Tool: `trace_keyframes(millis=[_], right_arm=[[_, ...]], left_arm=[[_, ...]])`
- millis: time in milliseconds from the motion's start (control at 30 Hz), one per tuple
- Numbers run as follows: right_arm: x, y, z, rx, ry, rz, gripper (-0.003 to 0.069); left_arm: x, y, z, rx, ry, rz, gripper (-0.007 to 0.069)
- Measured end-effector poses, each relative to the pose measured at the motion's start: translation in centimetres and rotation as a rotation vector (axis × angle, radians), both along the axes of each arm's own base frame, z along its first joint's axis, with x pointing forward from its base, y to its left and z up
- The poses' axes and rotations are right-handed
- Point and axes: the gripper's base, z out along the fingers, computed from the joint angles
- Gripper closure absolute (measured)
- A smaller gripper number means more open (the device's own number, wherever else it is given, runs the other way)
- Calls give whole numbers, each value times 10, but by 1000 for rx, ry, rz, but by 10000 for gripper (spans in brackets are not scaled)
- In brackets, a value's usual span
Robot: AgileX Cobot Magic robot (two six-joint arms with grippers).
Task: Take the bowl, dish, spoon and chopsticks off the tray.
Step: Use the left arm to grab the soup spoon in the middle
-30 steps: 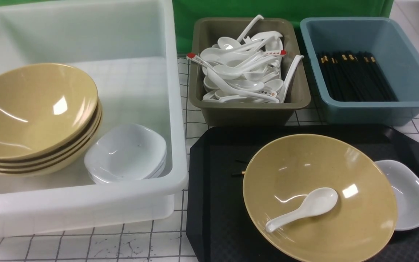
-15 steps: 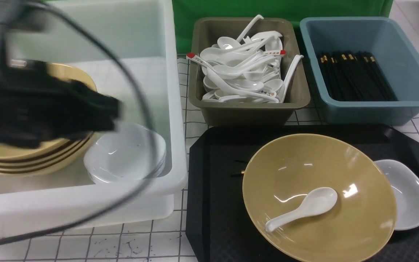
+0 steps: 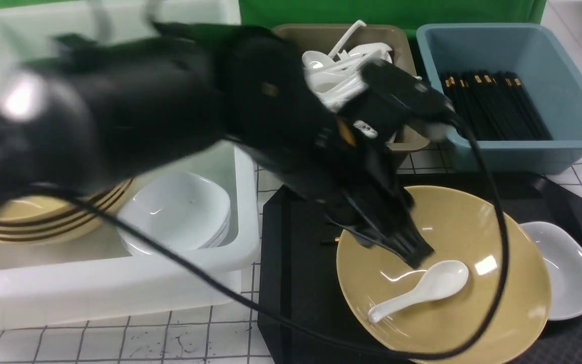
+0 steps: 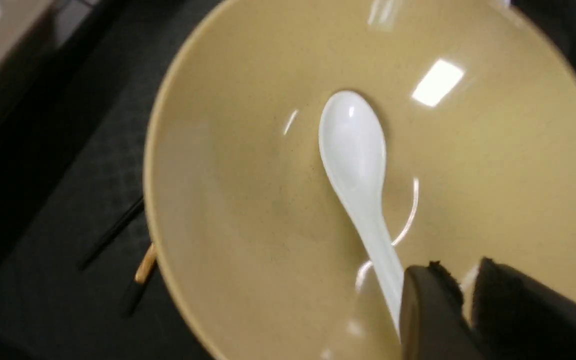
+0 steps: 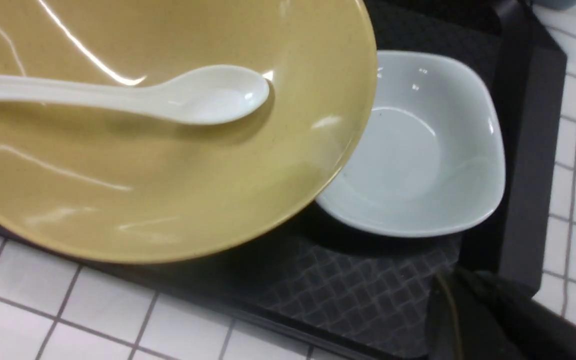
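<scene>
- Tiled surface [image 3: 119, 344]: tray [image 3: 296, 283], bowl [image 3: 473, 323], spoon [image 3: 422, 290] within.
- Left fingers [image 4: 433, 300] narrowly parted near spoon handle; right fingers [image 5: 473, 315] clenched, empty.
- Handle to be straddled squarely, then pinched.

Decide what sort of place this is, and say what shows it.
Probably a canteen dish-return station: a white tub of stacked tan bowls, an olive bin of spoons, a blue bin of chopsticks, beside a black tray.

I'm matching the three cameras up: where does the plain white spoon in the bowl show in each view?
Front: spoon low, right of centre.
Left wrist: spoon near mid-picture.
Right wrist: spoon upper left.
Shared landmark: the tan bowl it lies in, seen in all three.
</scene>
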Motion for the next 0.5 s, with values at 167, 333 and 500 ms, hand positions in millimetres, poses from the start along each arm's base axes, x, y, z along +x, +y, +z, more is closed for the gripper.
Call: trace_keyframes(millis=[167,333,500], right_arm=[[3,0,-16,35,-3,-34,615],[5,0,-18,54,-31,-48,615],[6,1,-17,58,-46,-50,612]], left_arm=[[20,-34,-42,133,17,-71,274],[34,-49,-76,200,46,-100,165],[38,-54,-97,239,66,-149,209]])
